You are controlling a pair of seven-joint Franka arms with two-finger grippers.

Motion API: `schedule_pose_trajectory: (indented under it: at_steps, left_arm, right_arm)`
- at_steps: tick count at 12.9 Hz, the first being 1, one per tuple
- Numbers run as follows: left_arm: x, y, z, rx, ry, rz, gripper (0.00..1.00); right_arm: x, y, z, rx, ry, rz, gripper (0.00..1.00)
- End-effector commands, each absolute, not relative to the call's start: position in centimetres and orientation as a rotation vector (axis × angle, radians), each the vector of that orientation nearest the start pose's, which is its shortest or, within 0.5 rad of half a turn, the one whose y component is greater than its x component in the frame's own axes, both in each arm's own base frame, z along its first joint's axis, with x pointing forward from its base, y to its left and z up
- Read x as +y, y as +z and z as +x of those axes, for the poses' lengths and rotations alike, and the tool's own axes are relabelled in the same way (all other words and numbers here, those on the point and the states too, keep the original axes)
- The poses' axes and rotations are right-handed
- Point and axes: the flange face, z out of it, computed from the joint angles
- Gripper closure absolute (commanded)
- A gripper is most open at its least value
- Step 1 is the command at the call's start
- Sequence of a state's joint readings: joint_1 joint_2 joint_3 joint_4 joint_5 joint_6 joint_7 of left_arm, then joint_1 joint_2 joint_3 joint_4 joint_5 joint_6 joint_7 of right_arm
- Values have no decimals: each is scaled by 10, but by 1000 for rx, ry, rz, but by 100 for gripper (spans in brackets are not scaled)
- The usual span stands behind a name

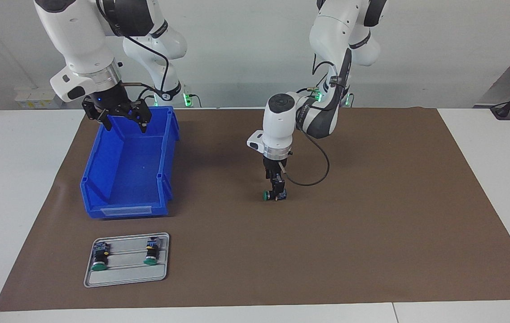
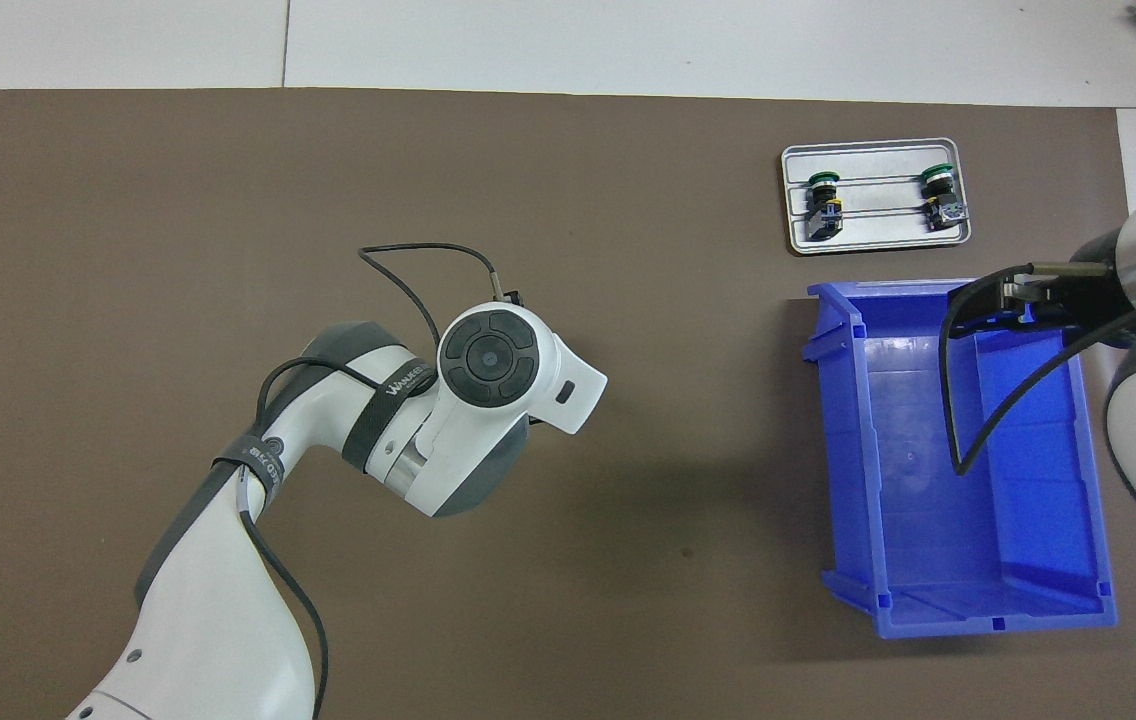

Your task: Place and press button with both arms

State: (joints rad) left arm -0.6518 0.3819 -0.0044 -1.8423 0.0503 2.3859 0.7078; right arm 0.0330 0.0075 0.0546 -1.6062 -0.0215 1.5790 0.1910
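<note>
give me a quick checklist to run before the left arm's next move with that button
1. Button between the left pincer fingers, green cap sideways: ok.
2. Button resting on the brown mat: cannot tell, it looks at or just above the surface.
3. Left pincer visible from overhead: not ok, the wrist covers it.
4. Right pincer open and out of the way, over the blue bin at the end nearer the grey tray: ok.
5. Two lookalike buttons lying in the grey tray, untouched: ok.
6. Blue bin holds nothing: ok.
</note>
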Motion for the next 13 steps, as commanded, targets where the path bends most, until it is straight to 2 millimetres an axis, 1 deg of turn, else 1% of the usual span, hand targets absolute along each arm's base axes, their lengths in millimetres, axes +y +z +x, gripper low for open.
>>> schedule_pose_trajectory:
  at_steps: [1,3,5,6,7,8,11,13]
  left_arm:
    - [-401,337,511,1989,-306,-2392,17]
    - [-398,330,511,1985,-308,-2396,17]
    - [-395,319,507,1978,-337,-2403,17]
    - [-394,317,508,1961,-343,-2444,17]
    - [-394,311,507,1953,-338,-2466,17]
    - [-395,309,506,1955,-335,-2465,17]
    - [-396,300,503,1955,-366,-2460,17]
    - [-396,298,504,1954,-397,-2453,17]
  right_arm:
    - [47,607,543,188,53,-3148,0]
    - [45,611,546,193,34,-3148,0]
    - [44,620,548,186,1,-3145,0]
    - [42,622,550,181,-9,-3146,0]
    - [38,623,551,179,-12,-3146,0]
    - [38,625,551,178,-16,-3142,0]
    - [40,622,549,198,-2,-3142,0]
    - [39,621,549,183,1,-3142,0]
